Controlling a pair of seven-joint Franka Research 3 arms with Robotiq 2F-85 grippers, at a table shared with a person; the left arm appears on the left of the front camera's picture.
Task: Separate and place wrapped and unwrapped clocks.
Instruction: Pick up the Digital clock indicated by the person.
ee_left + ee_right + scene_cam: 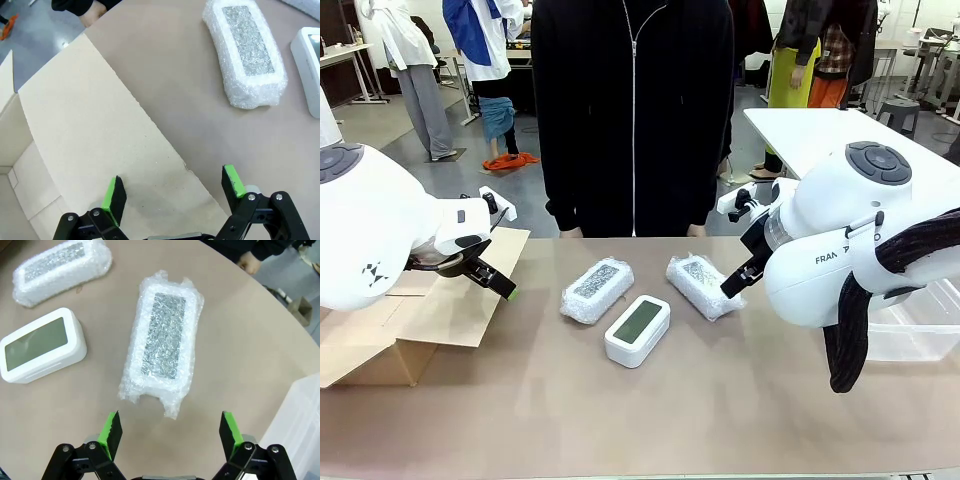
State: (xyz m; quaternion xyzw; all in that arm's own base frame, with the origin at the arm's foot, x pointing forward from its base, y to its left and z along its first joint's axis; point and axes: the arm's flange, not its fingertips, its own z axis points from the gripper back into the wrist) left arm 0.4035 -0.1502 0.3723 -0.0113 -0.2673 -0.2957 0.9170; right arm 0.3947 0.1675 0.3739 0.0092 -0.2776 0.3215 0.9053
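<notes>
Brown desk (720, 420): left wrapped clock (597, 290), right wrapped clock (162, 340), bare clock (637, 330) lie mid-desk, unsorted. Right hand (171, 429) apart, empty, hovers over right wrapped clock; left hand (172, 187) apart, over cardboard box (75, 125). Next, likely: lower, straddle, close.

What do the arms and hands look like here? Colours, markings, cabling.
The left arm and right arm are glossy white rounded shells with dark grey button caps. The right bears grey FRA lettering and a dark braided cable sleeve; the left has a small black logo. The left hand and right hand are black, two-fingered, bolted links, green pads.
</notes>
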